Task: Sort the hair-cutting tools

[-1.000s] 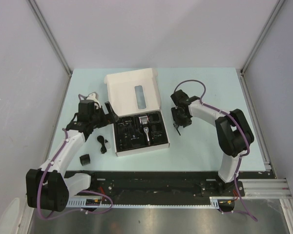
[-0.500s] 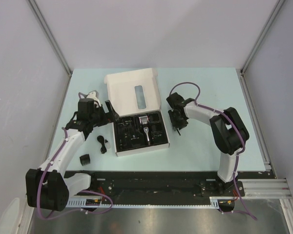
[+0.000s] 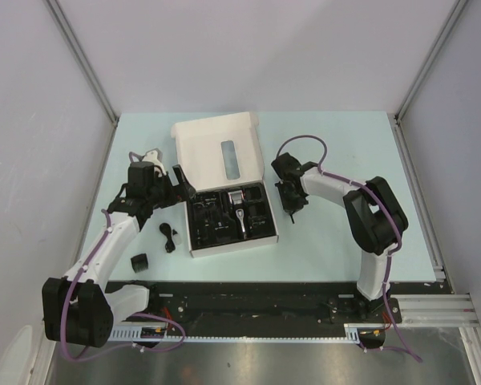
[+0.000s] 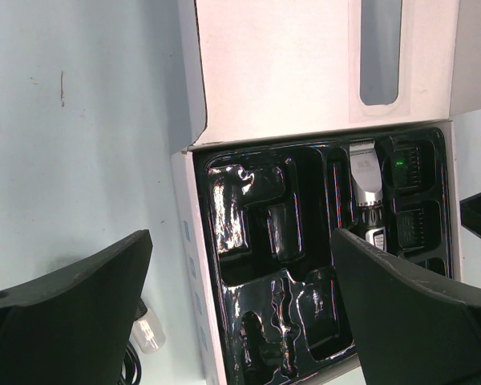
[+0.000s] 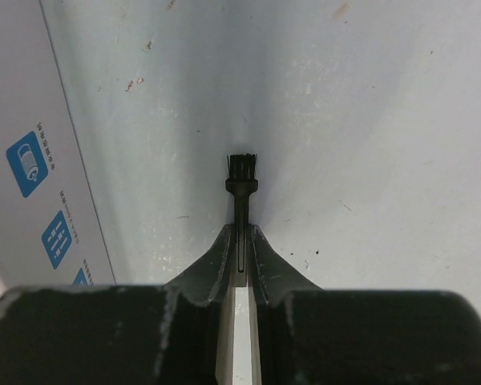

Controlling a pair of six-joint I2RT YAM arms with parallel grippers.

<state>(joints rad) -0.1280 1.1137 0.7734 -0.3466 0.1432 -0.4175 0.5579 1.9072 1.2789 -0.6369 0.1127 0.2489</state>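
Right gripper has just clamped onto the thin brush, right of the white box; lifting can follow.

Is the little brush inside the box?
No, the right tool pinches the brush over the table, outside the white box.

Our left arm stretches forward from its base. The wrist is turned so that our left gripper points off to its own right, jaws spread wide with nothing between them. Our right arm folds sharply at the elbow, forearm running leftward. Our right gripper points downward, jaws pinched almost together on the thin black brush, whose bristles stick out just past the fingertips.
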